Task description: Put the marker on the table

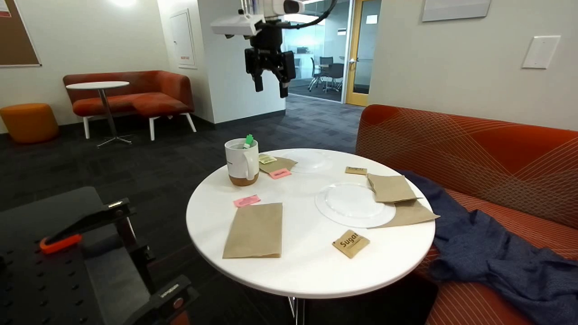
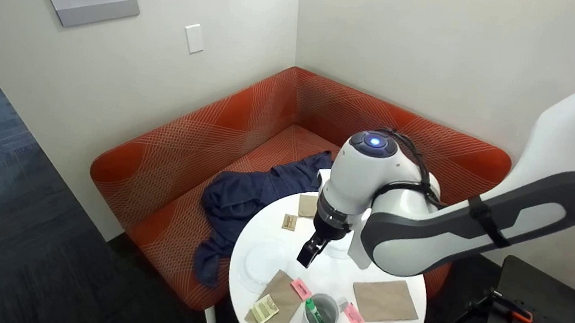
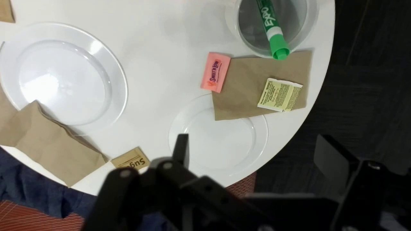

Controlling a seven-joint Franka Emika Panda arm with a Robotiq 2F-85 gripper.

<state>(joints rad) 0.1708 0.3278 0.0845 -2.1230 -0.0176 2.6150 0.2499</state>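
In an exterior view, an orange stool [image 1: 29, 123] stands at left; navy cloth [image 1: 494, 246] lies at lower right.

- In an exterior view, I look gently down from beside the table [image 1: 307, 257], close to it, facing the door [image 1: 365, 58] beyond.
- In an exterior view, I look steeply down from high up, farther back, facing the corner of the couch [image 2: 249, 119].
- The wrist view faces nearly straight down, nearest of all, past the gripper [image 3: 252, 149].
- All three views share the table, mug [image 1: 241, 164] and couch.
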